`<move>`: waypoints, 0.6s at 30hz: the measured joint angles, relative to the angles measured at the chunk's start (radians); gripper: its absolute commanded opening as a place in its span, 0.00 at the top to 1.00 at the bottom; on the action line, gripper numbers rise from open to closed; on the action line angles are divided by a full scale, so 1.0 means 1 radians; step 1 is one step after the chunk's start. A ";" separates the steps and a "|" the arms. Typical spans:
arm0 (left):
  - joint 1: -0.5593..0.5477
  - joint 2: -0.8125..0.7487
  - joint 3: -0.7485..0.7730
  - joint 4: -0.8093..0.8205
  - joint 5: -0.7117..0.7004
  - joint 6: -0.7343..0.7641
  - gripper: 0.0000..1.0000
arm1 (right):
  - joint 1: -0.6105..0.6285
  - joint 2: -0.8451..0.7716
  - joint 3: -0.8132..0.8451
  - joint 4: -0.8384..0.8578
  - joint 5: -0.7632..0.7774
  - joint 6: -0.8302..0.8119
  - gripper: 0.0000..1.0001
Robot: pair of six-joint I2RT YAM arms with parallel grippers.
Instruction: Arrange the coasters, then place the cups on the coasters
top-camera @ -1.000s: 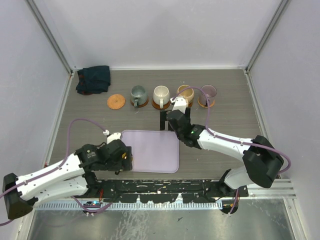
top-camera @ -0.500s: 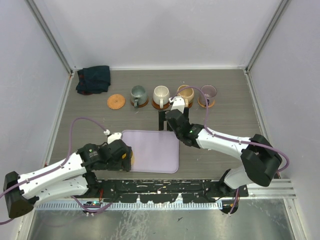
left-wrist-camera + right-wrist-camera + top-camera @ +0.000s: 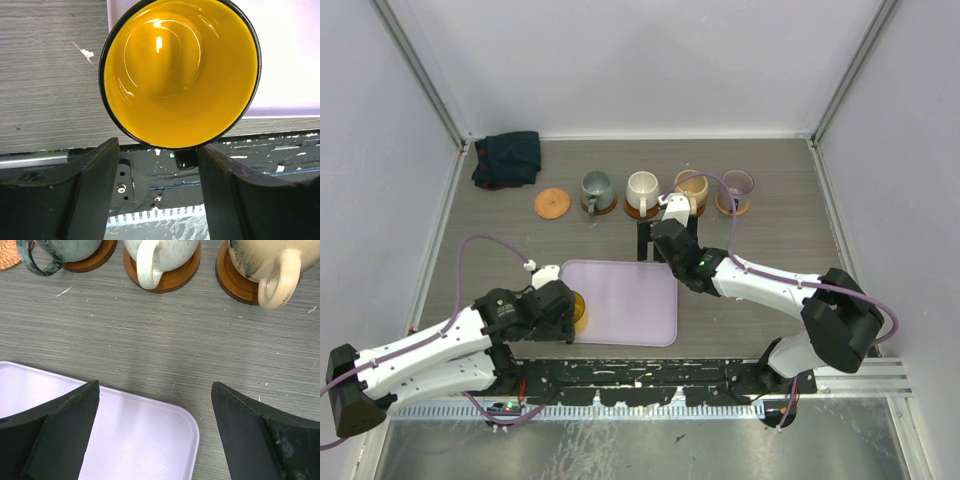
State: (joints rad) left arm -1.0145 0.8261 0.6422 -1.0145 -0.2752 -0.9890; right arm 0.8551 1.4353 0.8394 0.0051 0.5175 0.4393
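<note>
A yellow cup (image 3: 180, 70) stands at the near-left corner of the lavender tray (image 3: 630, 300), its black handle (image 3: 185, 159) toward me. My left gripper (image 3: 158, 142) is open and straddles that handle; the right finger is next to it and the left finger stands apart. In the back row the grey-green cup (image 3: 595, 189), white cup (image 3: 642, 188), tan cup (image 3: 692, 186) and purple cup (image 3: 736, 187) each sit on a coaster. One coaster (image 3: 551, 203) lies bare at the row's left end. My right gripper (image 3: 155, 386) hangs wide open and empty between the tray and the row.
A dark folded cloth (image 3: 507, 158) lies in the far left corner. The black mounting rail (image 3: 650, 375) runs along the near edge. Grey walls close in the table on three sides.
The left jaws have narrowed around the yellow cup's handle, and more of the cup now shows past the gripper. The right arm has barely shifted.
</note>
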 measured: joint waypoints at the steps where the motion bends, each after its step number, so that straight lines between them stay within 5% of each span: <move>1: 0.000 0.000 0.000 -0.001 -0.002 -0.002 0.37 | 0.000 0.000 0.000 0.000 0.000 0.002 0.03; 18: 0.000 0.056 -0.037 0.021 -0.004 -0.017 0.44 | 0.000 0.014 0.000 0.000 -0.005 0.009 0.03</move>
State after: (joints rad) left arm -1.0145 0.8822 0.6052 -0.9936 -0.2790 -1.0058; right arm 0.8555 1.4494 0.8394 0.0048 0.5129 0.4480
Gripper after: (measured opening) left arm 0.591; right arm 0.971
